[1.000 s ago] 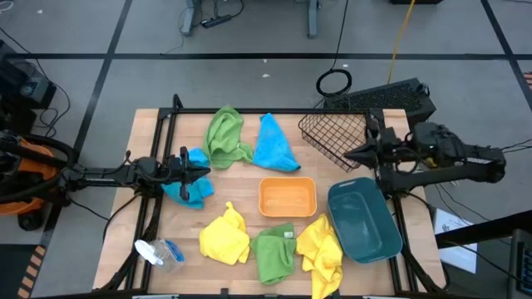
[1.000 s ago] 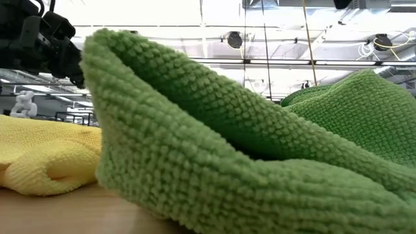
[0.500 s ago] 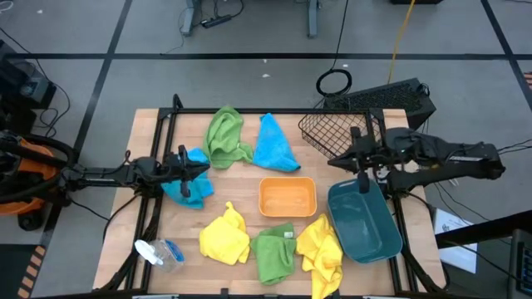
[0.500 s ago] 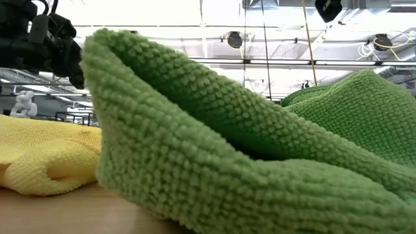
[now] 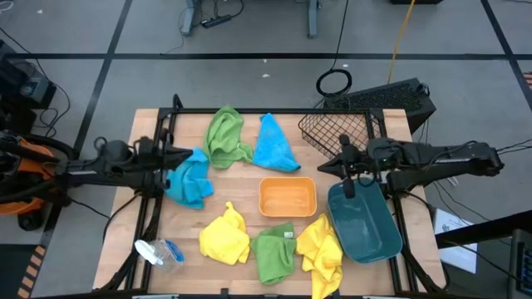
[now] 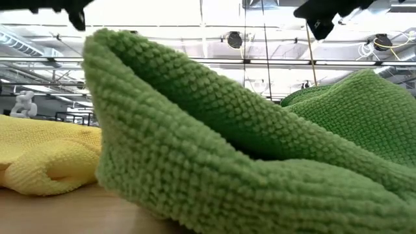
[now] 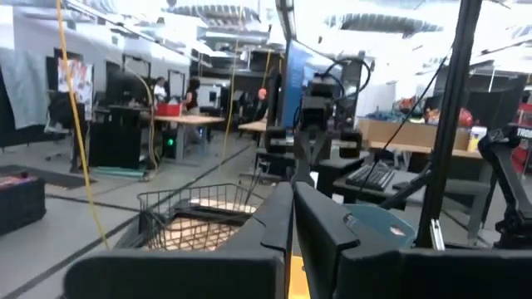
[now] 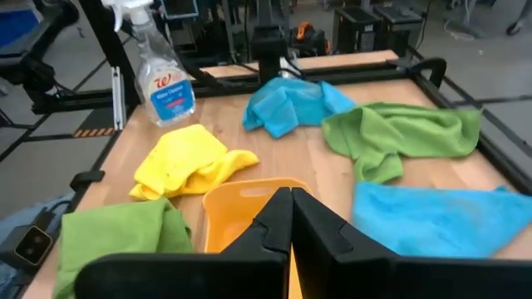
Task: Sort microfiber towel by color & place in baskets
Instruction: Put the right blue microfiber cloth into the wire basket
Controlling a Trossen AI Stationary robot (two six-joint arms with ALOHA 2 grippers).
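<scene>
Grey workshop floor, crossed by dark tape lines, surrounds the wooden tabletop that I watch from overhead. On my left side the left end effector hovers at the edge of a crumpled blue towel, its fingers pressed together with nothing between them. Opposite, the right end effector hangs between the black wire mesh basket and the dark teal bin, just beside the orange bin; its fingers are likewise pressed together and empty.

Towels lie scattered across the tabletop. A green towel and a second, light blue towel sit side by side at the far edge, touching. Along the near edge, a yellow towel, another green towel and a second yellow towel lie in a row, the last hanging over the rim beside the teal bin. None of the baskets holds a towel that I can see. A spray bottle stands at the near left corner.

From tabletop height, the near green towel fills about half the view, with yellow cloth beside it.
</scene>
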